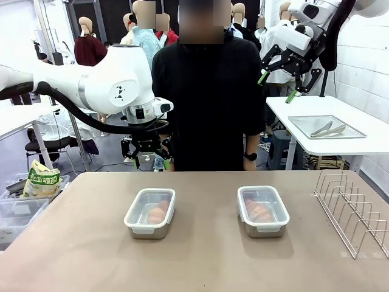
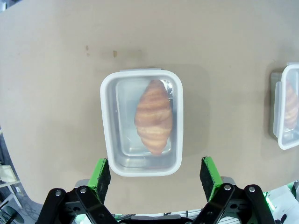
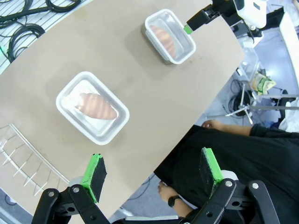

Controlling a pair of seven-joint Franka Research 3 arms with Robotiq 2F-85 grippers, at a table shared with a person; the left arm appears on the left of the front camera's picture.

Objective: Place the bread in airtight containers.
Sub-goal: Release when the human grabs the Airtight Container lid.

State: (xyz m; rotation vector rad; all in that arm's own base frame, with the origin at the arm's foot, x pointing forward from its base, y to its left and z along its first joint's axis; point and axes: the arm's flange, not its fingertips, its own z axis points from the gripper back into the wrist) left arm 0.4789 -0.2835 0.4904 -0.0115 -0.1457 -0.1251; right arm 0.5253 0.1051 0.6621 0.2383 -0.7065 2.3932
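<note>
In the front view two lidded steel containers sit on the brown counter [image 1: 200,255]: the left container [image 1: 150,212] at centre left and the right container [image 1: 262,210] at centre right, each with a croissant dimly visible through its clear lid. The left tool [image 1: 146,159] hangs released above the counter's far edge at centre left, in front of a person in black [image 1: 206,91], while the right tool [image 1: 278,78] is raised in the upper right, its jaws spread and holding nothing. A wire rack [image 1: 355,213] stands at the right edge of the counter. In the left wrist view the left container fills the middle of the frame with the left croissant [image 2: 153,116] lying lengthwise inside, above the spread green pads [image 2: 100,173] at the bottom. In the right wrist view the right croissant [image 3: 96,106] rests in its container at centre left, the other container sits in the upper middle, and the pads [image 3: 93,171] stand wide apart at the bottom.
</note>
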